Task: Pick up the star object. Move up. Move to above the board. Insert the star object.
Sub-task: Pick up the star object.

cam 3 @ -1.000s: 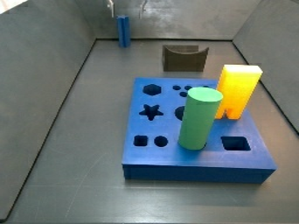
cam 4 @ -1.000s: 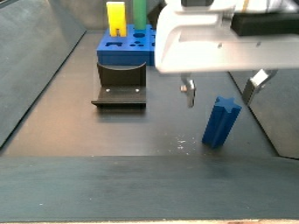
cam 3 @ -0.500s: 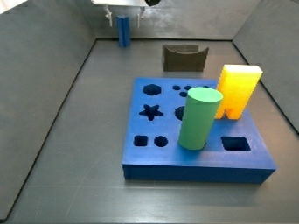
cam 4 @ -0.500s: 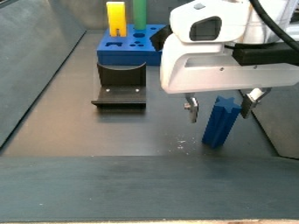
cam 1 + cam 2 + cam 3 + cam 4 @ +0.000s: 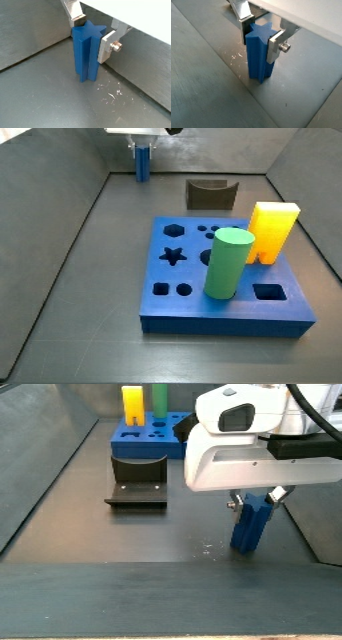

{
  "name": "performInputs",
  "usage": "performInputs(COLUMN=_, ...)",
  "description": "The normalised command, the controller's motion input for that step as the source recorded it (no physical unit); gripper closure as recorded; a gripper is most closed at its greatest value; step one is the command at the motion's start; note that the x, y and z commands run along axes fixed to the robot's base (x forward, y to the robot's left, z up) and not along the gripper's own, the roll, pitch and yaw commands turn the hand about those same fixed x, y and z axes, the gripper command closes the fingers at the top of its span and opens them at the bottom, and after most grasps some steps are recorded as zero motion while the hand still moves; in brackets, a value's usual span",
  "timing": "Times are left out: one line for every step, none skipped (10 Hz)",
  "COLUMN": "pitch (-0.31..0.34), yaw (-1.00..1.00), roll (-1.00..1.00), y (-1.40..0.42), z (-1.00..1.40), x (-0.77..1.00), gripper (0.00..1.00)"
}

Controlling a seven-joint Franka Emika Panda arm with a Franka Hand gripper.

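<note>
My pincer sits at the right of the frame in a side view, hanging under a large white housing, lowered around the top of the star object, a tall slim blue prism with ridged sides that stands upright on the dark worktop; in a side view from the opposite end, the same star object appears small at the top left of the frame, far back near the grey wall, with my pincer just above it at the upper edge. In both wrist views the flat silver fingers flank the prism's upper part, one on each side; the nearer finger looks pressed against a ridge of the star object, while I cannot tell whether the farther one touches it, so my pincer is narrowed around the piece but a firm hold is not certain. The foot of the star object rests on the worktop. The board, a thick blue square slab with star, circle and square holes in its top, lies in the lower centre of the frame, well apart from the star object. A green cylinder and a yellow-orange block stand upright in the board, and a dark brown arch-shaped block rests on the worktop just behind it
</note>
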Motion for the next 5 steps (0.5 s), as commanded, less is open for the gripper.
performInputs(pitch=0.000, yaw=0.00, roll=0.00, y=0.00, z=0.00, x=0.00, gripper=1.00)
performInputs(pitch=0.000, yaw=0.00, roll=0.00, y=0.00, z=0.00, x=0.00, gripper=1.00)
performInputs(pitch=0.000, yaw=0.00, roll=0.00, y=0.00, z=0.00, x=0.00, gripper=1.00)
performInputs(pitch=0.000, yaw=0.00, roll=0.00, y=0.00, z=0.00, x=0.00, gripper=1.00)
performInputs(pitch=0.000, yaw=0.00, roll=0.00, y=0.00, z=0.00, x=0.00, gripper=1.00)
